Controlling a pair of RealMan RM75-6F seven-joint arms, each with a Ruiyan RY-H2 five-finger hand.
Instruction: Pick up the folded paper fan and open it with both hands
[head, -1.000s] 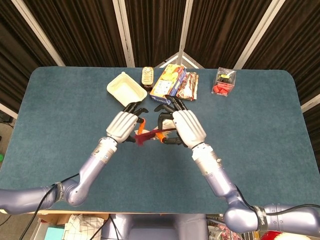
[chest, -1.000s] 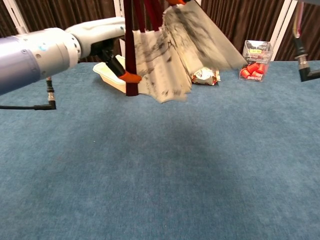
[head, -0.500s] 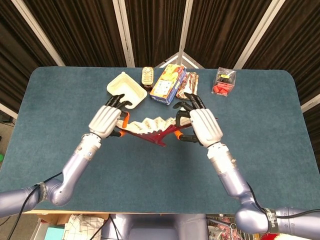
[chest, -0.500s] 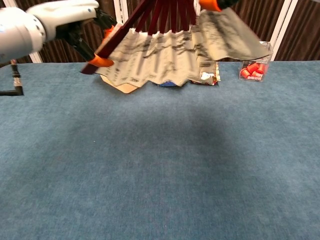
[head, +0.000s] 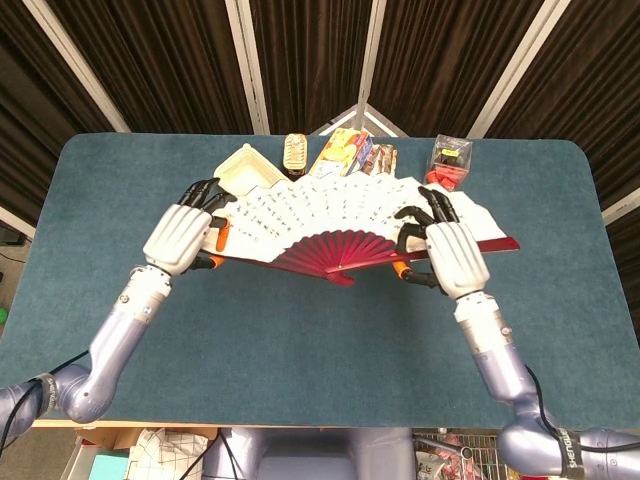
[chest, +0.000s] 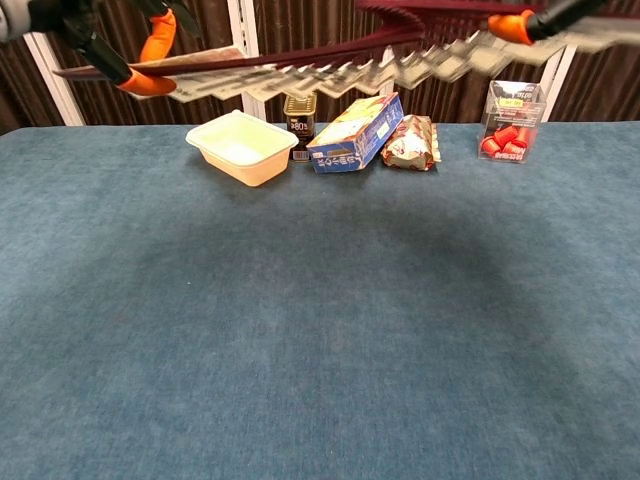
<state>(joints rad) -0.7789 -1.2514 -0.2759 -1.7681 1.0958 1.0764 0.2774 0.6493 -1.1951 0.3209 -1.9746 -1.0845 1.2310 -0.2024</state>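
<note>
- Head view shows the paper fan (head: 335, 215) held clear of the table (head: 560, 330), spread into a wide arc with its red ribs gathered at the pivot at 6 o'clock of the leaf.
- Task status, judged from this: pick-up is done and the opening is essentially done. The outer guards lie nearly in one line, so little or no spread remains.
- Left hand (head: 183, 232) grips the guard at the 9 o'clock end of the fan. Its fingers are curled around the stick and an orange fingertip shows at the edge of the leaf.
- Right hand (head: 450, 255) grips the opposite guard toward 3 o'clock, fingers closed over the red stick. The tip of that guard projects beyond the hand.
- Neither hand is spread; both are closed on the fan. How firm either hold is cannot be told.
- Chest view confirms the fan lies roughly level, high above the table surface, seen edge-on with its pleats blurred.
- Behind the fan, toward 12 o'clock on the table, stand a cream tray (chest: 242, 147), a dark can (chest: 299, 133), a blue box (chest: 356, 147), a foil packet (chest: 411, 142) and, well apart at 2 o'clock, a clear case of red pieces (chest: 510, 120). None touches the fan.
</note>
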